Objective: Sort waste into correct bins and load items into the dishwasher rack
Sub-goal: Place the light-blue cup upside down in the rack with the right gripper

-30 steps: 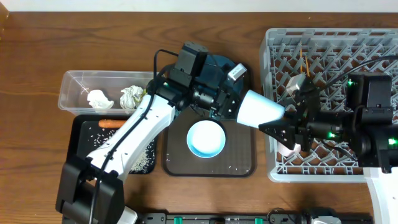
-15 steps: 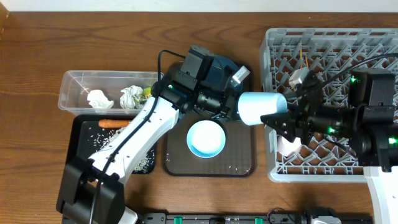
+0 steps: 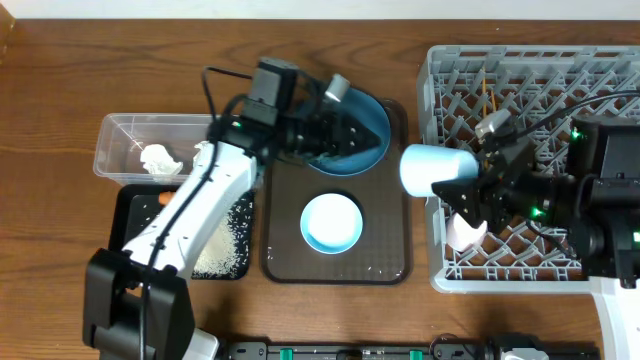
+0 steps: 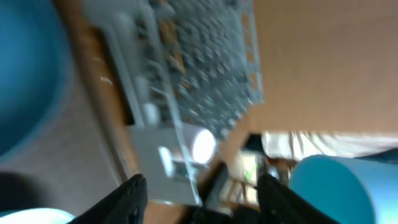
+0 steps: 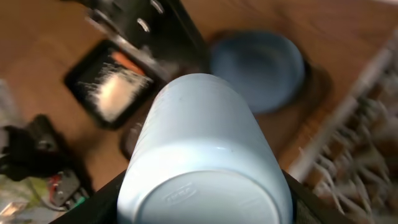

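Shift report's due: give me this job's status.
Done: paper wads in the clear tub, carrot and rice on the black tray, what looks like a white cup in the rack. In hand: the right claw holds the light blue cup at the rack's edge. Left: blue plate and bowl on the brown tray.

Light blue cup (image 3: pixel 432 169), grey lattice rack (image 3: pixel 520 52)

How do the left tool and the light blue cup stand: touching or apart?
Apart. In the overhead view the left tool sits above the blue plate, and bare tray shows between it and the light blue cup.
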You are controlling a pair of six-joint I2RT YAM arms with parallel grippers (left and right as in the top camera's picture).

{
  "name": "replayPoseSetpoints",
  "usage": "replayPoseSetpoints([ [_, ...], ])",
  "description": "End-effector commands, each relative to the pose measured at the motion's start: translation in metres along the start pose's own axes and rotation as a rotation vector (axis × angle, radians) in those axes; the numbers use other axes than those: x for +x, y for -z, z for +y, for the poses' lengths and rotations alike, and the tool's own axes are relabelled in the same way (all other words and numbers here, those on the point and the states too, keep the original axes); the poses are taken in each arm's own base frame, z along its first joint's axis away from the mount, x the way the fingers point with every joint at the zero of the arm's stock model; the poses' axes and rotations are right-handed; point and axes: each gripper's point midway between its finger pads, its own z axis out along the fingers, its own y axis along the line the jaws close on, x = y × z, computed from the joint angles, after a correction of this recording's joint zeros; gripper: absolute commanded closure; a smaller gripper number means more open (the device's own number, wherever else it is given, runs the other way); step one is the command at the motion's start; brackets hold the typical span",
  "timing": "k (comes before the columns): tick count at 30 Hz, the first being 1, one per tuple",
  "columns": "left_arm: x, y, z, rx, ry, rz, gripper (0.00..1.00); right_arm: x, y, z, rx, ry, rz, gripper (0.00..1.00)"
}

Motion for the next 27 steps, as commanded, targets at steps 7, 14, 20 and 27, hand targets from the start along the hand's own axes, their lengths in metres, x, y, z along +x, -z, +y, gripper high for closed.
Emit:
replayPoseSetpoints([
  [7,-0.03,0.027,0.041,-0.14,0.045,-0.14,0.12,0.027,0.032,-0.088,0.575,-0.271,0.096,0.78],
  [14,-0.03,0.027,0.041,-0.14,0.045,-0.14,0.06,0.033,0.022,-0.11,0.635,-0.332,0.145,0.78],
  [20,-0.03,0.027,0.041,-0.14,0.045,-0.14,0.05,0.039,-0.007,-0.132,0.622,-0.363,0.224,0.79],
  [27,-0.029,0.027,0.041,-0.14,0.044,-0.139,0.04,0.052,-0.036,-0.153,0.609,-0.398,0.311,0.8],
])
